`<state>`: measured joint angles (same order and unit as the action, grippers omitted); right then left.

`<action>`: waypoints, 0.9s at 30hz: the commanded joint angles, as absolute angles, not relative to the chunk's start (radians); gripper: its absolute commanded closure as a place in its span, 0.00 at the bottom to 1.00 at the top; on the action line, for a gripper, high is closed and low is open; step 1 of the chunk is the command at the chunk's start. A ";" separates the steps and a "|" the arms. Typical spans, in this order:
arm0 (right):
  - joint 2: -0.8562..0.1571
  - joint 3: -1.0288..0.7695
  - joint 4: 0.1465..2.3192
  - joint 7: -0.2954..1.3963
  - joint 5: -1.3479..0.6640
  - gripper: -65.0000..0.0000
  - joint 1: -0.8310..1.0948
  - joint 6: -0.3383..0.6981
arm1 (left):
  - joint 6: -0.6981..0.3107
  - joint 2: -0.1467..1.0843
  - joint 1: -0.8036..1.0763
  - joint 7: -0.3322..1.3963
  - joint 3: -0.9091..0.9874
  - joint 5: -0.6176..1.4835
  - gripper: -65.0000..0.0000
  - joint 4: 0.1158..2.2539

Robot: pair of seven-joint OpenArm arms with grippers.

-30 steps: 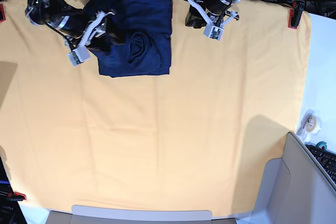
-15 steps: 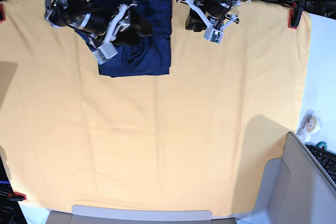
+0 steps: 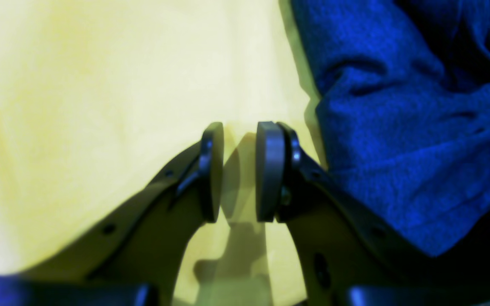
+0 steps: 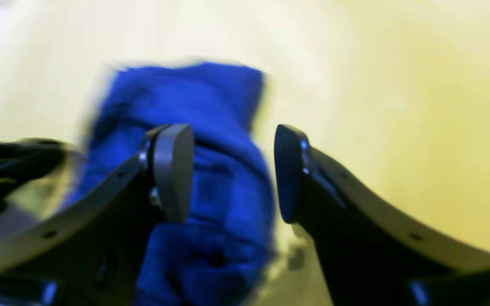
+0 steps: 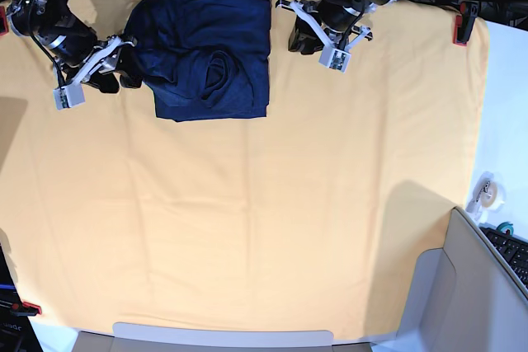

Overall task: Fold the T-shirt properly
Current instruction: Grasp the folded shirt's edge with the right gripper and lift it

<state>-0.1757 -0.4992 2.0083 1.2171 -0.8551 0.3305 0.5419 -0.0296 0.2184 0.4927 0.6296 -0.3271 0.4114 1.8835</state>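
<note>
Two claws are hovering at the far edge of the bench [image 5: 272, 228], one on each side of the T-shirt [image 5: 223, 30]. The shirt is lying part-folded into a rough rectangle on the yellow cloth [image 5: 396, 121], with a wrinkled hump bulging near its middle. The left claw [image 3: 240, 170] is standing slightly parted and empty, just beside the shirt's edge. The right claw [image 4: 232, 170] is gaping wider, with blurred blue fabric showing behind it; nothing is looking gripped. Judging the knit to be thin, light and limp: pinching at a hem or corner and dragging flat is looking best, since a mid-panel pinch is risking fresh bunching.
</note>
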 commanded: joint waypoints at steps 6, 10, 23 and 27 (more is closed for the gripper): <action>-0.174 -0.357 1.975 1.196 -0.782 0.45 0.320 0.547 | -0.021 0.220 0.484 0.667 -0.331 0.404 0.79 1.882; -0.174 -0.291 1.975 1.196 -0.780 0.45 0.320 0.547 | -0.021 0.220 0.484 0.667 -0.331 0.404 0.79 1.882; -0.185 -0.120 2.038 1.199 -0.783 0.99 0.341 0.547 | -0.021 0.220 0.483 0.667 -0.326 0.404 0.79 1.882; -0.194 0.015 2.043 1.199 -0.783 0.99 0.335 0.547 | -0.021 0.220 0.483 0.667 -0.326 0.404 0.79 1.882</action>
<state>-0.1867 0.0189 2.0216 1.2186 -0.7601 0.3405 0.5392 -0.0299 0.2161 0.4763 0.6373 -0.3275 0.4149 1.8797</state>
